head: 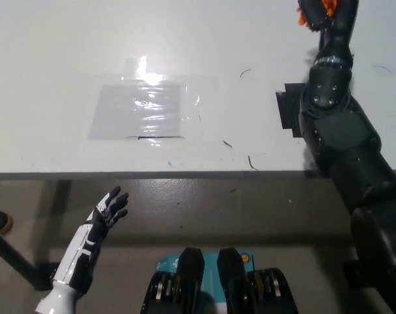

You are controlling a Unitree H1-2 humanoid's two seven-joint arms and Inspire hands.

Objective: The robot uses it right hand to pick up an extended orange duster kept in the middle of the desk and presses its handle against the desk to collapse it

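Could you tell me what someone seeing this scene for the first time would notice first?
The black right arm dominates the picture's right side, reaching up over the white desk to the top edge, where a bit of the orange duster shows at its hand. Next comes the shiny taped plastic patch in the desk's middle. The white left hand rests open below the desk edge at lower left.
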